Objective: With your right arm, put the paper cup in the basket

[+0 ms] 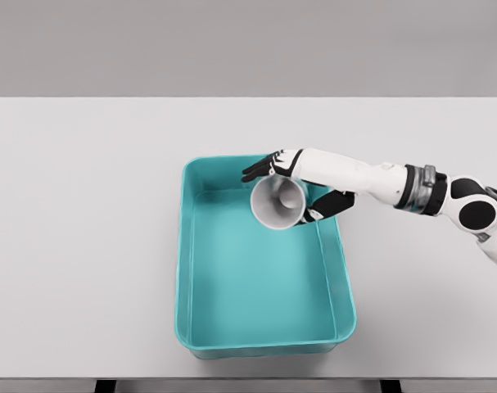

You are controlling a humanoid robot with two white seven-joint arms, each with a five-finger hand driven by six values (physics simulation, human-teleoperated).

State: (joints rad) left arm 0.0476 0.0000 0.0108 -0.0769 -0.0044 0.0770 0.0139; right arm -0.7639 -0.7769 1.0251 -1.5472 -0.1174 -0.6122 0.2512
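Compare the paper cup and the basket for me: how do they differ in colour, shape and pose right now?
The paper cup is white and round; the basket is teal and rectangular. The cup is far smaller than the basket. The cup is tipped, its mouth facing the camera, gripped by the right robot hand over the basket's far end, while the basket sits flat on the table. Both are open-topped containers, and nothing shows inside either.
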